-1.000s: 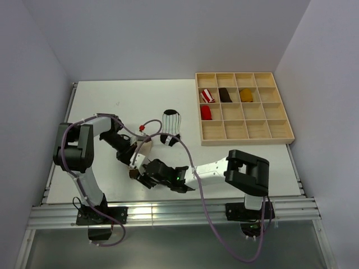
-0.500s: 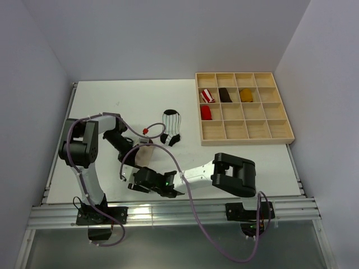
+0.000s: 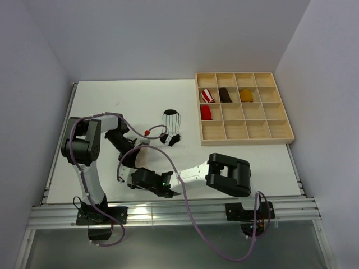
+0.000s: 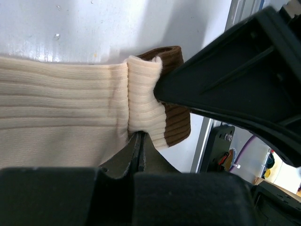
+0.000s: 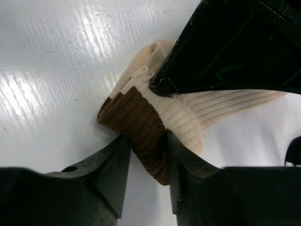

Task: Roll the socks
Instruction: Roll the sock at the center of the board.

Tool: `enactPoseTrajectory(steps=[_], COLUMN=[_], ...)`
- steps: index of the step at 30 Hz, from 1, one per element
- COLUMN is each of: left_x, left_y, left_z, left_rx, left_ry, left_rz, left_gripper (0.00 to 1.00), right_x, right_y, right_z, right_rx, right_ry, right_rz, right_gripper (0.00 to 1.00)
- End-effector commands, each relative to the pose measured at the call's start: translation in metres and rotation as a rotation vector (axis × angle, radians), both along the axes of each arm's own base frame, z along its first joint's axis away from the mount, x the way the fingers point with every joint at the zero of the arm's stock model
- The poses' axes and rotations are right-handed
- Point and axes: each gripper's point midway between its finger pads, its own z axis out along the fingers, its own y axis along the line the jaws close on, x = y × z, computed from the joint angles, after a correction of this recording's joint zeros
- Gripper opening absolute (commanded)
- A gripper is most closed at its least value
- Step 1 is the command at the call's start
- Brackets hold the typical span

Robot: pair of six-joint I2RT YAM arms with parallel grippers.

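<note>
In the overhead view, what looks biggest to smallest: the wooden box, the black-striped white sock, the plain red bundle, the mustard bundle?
1. wooden box
2. black-striped white sock
3. plain red bundle and mustard bundle: they look about the same size, so I won't rank them.

No legible text, label, brand, number or sign on any surface in these views.

Bright, sharp; glare on table [image 5: 56, 70].
</note>
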Motion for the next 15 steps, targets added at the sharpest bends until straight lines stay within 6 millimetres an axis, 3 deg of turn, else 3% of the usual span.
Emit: enactPoseTrajectory(steps=[1, 4, 8, 12, 15], left_x=[0.007, 0.019, 0.037, 0.059, 0.072], left_y=[0.0, -0.002, -0.004, -0.008, -0.012], left_z=[-0.006, -0.008, -0.009, -0.003, 0.005], left_rx=[0.006, 0.026, 0.056, 0.07, 0.064], left_ry=[-0.038, -0.077, -0.126, -0.21, -0.248], left_rz=[-0.037, -0.003, 0.045, 0.112, 0.163], left_gripper=[0.0, 0.0, 0.0, 0.0, 0.07], right_x=[0.003, -0.005, -0.02, -0.03, -0.033], right_y=[0.011, 0.012, 0.018, 0.012, 0.007], right_z=[0.007, 0.008, 0.013, 0.012, 0.008], right_rx=[0.007, -0.018, -0.02, -0.066, -0.084], right_ry=[-0.02, 0.026, 0.128, 0.285, 0.374], right_rz=[0.01, 0.041, 0.089, 0.085, 0.069], right_gripper=[0.4, 0.21, 0.1, 0.08, 0.08])
